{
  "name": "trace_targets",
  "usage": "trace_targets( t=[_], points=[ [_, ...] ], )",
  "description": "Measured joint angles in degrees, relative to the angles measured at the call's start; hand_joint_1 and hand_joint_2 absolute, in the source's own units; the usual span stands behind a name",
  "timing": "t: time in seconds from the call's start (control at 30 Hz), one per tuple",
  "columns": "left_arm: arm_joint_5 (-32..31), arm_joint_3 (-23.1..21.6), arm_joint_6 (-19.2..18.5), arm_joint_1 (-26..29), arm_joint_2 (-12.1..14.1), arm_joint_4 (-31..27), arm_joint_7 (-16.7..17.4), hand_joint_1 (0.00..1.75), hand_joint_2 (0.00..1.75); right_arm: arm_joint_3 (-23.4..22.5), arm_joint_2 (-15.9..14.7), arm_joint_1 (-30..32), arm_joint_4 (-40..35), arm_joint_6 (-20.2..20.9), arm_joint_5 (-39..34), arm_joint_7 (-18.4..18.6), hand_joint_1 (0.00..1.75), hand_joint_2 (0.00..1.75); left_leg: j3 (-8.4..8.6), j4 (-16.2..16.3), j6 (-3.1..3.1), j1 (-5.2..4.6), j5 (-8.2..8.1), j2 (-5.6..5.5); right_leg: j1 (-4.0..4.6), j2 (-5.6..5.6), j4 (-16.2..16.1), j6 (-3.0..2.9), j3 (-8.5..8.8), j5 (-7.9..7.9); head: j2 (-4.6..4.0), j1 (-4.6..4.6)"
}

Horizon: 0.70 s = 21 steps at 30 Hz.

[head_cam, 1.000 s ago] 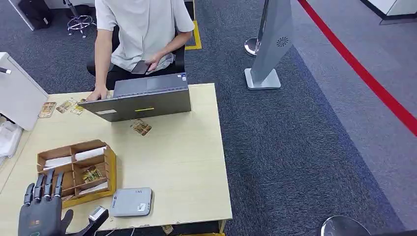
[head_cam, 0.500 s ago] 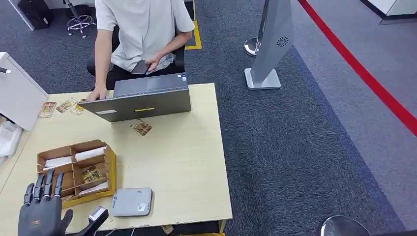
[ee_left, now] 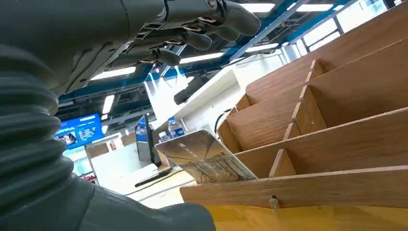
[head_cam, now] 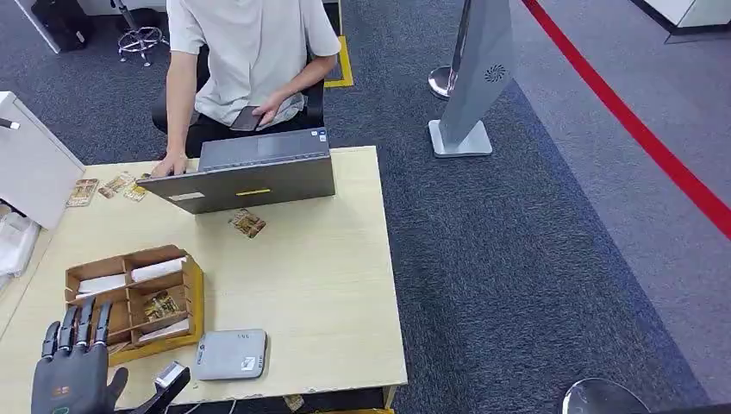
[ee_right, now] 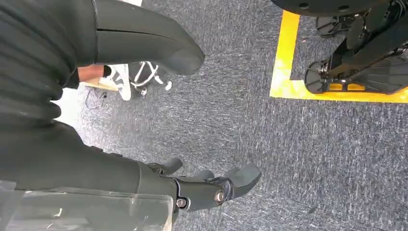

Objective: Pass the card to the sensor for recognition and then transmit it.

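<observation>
patterned card (head_cam: 160, 304) leaning in wooden organizer's (head_cam: 196, 297) slot, grey flat sensor (head_cam: 229, 354) just beside

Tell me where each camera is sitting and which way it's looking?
Head view: high on the robot, looking forward and down at the table, the wooden tray, the grey sensor box, a laptop and a seated person; the left robot hand shows, fingers spread.
Left wrist view: behind the left robot hand, low by the wooden tray, facing a card standing in it.
Right wrist view: behind the hanging right robot hand, looking down at carpet.
Shared: head and left wrist views both show the tray and left robot hand.
</observation>
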Motion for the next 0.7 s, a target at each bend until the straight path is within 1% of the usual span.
trace_targets(
  t=[0.7],
  points=[
    [0.0,0.0,0.0,0.0,0.2,0.0,0.0,0.00,1.75,0.0,0.0,0.0,0.0,0.0,0.0,0.0,0.00,1.75,0.00,0.0,0.00,0.00,0.00,0.00,0.00,0.00,0.0,0.00,0.00,0.00,0.00,0.00]
  ],
)
